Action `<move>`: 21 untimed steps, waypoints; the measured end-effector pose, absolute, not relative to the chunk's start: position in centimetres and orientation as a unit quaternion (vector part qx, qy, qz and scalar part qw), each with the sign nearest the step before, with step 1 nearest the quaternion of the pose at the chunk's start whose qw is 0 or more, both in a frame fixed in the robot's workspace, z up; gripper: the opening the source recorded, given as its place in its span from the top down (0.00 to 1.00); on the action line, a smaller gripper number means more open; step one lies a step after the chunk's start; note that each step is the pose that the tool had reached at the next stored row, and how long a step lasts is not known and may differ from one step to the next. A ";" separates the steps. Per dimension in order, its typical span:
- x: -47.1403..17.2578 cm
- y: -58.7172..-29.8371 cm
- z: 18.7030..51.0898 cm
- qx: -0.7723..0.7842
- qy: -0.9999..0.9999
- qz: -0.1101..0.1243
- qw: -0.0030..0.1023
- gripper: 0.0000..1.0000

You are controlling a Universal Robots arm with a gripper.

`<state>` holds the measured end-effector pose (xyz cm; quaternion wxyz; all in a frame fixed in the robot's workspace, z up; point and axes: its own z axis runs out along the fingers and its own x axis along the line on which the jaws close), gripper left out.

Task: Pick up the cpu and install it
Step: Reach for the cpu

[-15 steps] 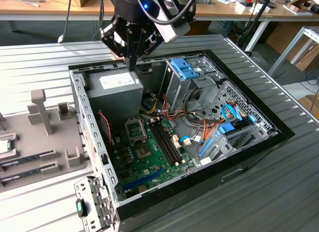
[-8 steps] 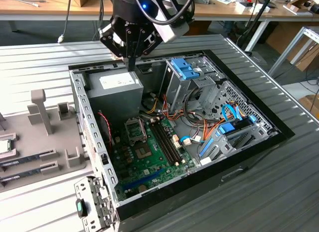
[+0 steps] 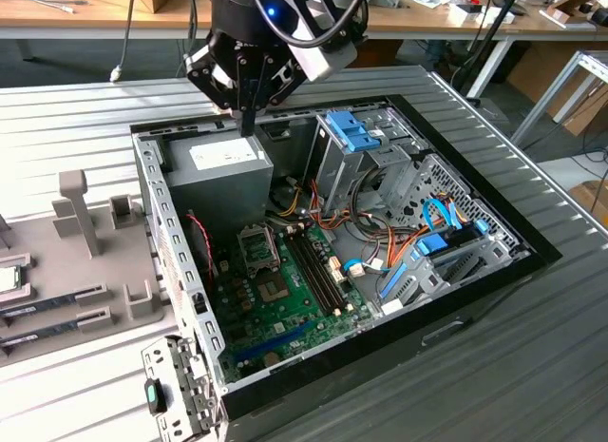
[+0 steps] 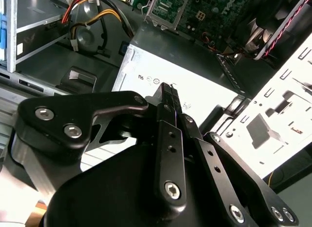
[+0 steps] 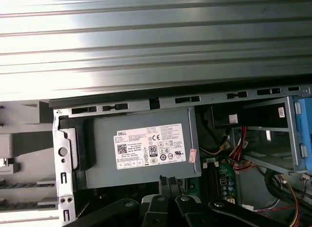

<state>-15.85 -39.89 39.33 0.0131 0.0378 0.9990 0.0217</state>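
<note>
The cpu [image 3: 8, 278] looks like the small silvery square lying in the grey holder tray [image 3: 95, 271] at the exterior view's far left edge, only partly in frame. My gripper [image 3: 249, 128] hangs well away from it, over the back of the open computer case, just above the grey power-supply box [image 3: 228, 176]. Both wrist views show the two black fingers pressed together with nothing between them, the gripper [image 4: 168, 88] [image 5: 168, 180] pointing at the box's white label [image 5: 150, 146]. On the green motherboard [image 3: 285, 309] the metal-framed socket [image 3: 259, 252] stands uncovered.
The case's black rim [image 3: 532, 257] surrounds a blue-latched drive cage [image 3: 351, 133], bundled cables [image 3: 380, 247] and memory slots [image 3: 318, 271]. Long memory sticks [image 3: 47, 304] lie in the tray beside upright grey posts [image 3: 81, 209]. Ribbed metal tabletop [image 3: 76, 128] runs all around.
</note>
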 end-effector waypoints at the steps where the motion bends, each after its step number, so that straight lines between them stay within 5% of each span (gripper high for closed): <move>1: -15.9 -39.9 39.3 0.038 0.999 0.022 0.013 0.89; 21: -16.9 -39.9 39.3 0.038 0.999 0.022 0.013 0.89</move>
